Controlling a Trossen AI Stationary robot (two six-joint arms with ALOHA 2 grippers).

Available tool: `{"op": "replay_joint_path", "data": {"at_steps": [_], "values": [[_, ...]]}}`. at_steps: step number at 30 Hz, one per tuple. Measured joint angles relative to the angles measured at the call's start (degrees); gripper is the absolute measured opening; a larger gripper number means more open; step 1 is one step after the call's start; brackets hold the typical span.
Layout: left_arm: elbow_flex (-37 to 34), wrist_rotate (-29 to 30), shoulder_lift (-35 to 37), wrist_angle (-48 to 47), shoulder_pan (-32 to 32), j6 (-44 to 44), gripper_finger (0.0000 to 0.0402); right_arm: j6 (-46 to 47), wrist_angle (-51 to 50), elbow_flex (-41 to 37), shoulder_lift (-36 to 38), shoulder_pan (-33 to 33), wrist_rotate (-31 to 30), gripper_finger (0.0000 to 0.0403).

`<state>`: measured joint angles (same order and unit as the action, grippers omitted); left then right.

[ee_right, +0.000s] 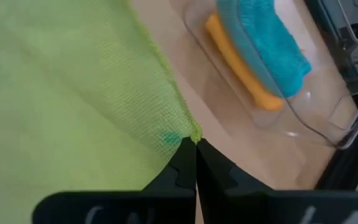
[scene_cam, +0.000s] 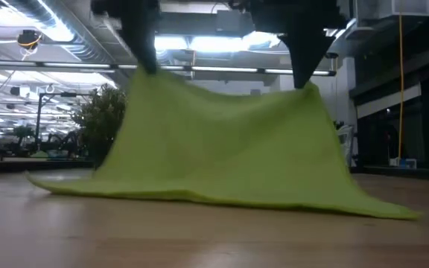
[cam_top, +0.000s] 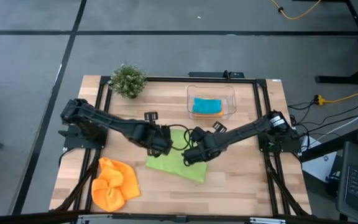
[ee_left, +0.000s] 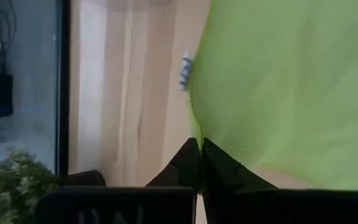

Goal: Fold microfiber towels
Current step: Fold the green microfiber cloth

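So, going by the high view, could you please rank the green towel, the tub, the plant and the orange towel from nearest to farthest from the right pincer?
1. Green towel: pinched in the right pincer.
2. Tub: toward the far edge.
3. Orange towel at the near left and plant at the far left: too close to call.

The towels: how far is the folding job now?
Done: a teal towel lies folded over an orange one in the clear tub. In hand: the left gripper and right gripper each pinch a corner of the green towel. Left: the crumpled orange towel.
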<state>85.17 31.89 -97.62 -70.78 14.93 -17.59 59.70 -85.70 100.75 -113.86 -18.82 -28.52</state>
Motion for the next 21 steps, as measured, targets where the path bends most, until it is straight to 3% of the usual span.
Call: {"op": "replay_joint_path", "data": {"at_steps": [7, 14, 21], "values": [[-11.3, -7.8, 1.7, 13.5, -5.6, 6.0, 0.0000, -2.6, 5.4, -2.6, 0.0, 0.8, -2.2, 0.0000], [-12.7, -6.7, 1.7, 13.9, -6.0, 5.5, 0.0000, 1.1, 7.4, -5.1, 0.0, -0.1, -2.6, 0.0000], [-12.7, -6.7, 1.7, 13.6, -1.6, 2.7, 0.0000, 2.1, 10.9, -5.6, 0.0, -5.6, -1.8, 0.0000]]}}
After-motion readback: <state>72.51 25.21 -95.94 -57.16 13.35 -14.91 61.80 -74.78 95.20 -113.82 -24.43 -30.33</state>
